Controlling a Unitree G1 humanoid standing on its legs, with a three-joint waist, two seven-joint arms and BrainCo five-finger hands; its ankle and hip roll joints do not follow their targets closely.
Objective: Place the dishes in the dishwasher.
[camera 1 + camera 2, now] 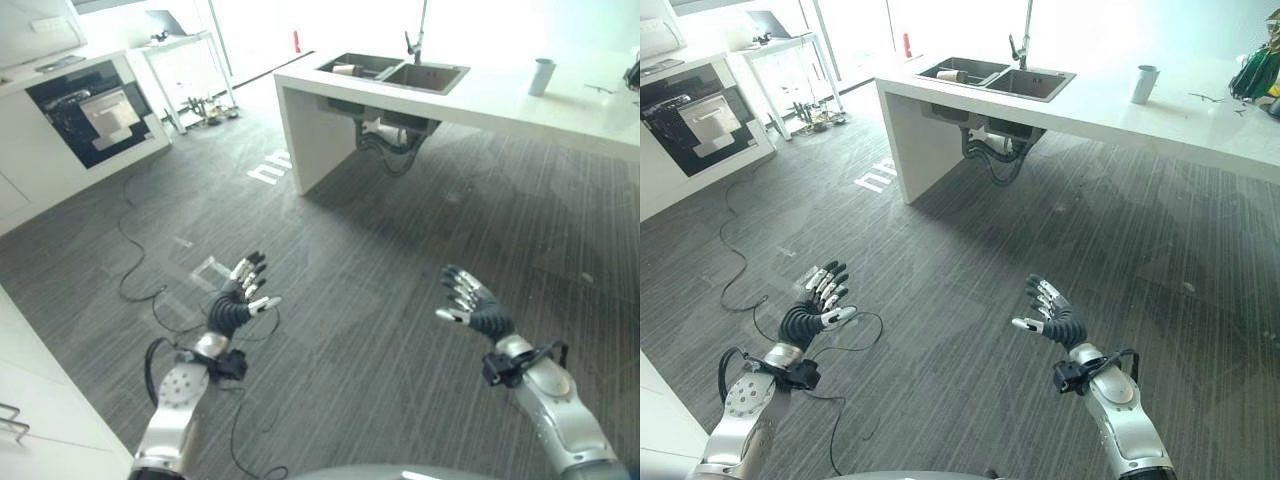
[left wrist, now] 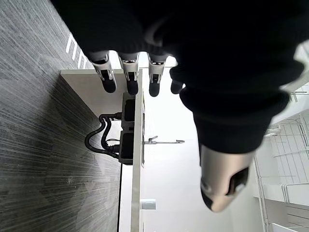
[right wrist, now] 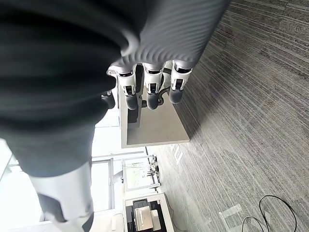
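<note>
Left hand (image 1: 232, 303): raised over the grey floor (image 1: 380, 260) at the near left, fingers straight and spread, thumb apart; it holds nothing.
Right hand (image 1: 477, 306): raised over the floor at the near right, level with the left hand and well apart from it; fingers extended and relaxed, thumb apart; it holds nothing.
Desk (image 1: 500, 95): white, standing across the far side of the floor, well beyond both hands.
Sink (image 1: 425, 76): double basin set into the desk top toward its left end, with a tap (image 1: 414, 45) rising behind it.
Dishes: a pale item (image 1: 345, 70) lies in the left basin of the sink; what kind of item it is cannot be told. A light-coloured cup (image 1: 541, 76) stands upright on the desk top, to the right of the sink and apart from it.
Pipework (image 1: 385, 135): dark hoses hang beneath the sink.
Appliance (image 1: 95, 112): a dark-fronted unit built into the white cabinets at the far left; whether it is the dishwasher cannot be told.
Side table (image 1: 180, 60): white, beside the cabinets, carrying a dark object.
</note>
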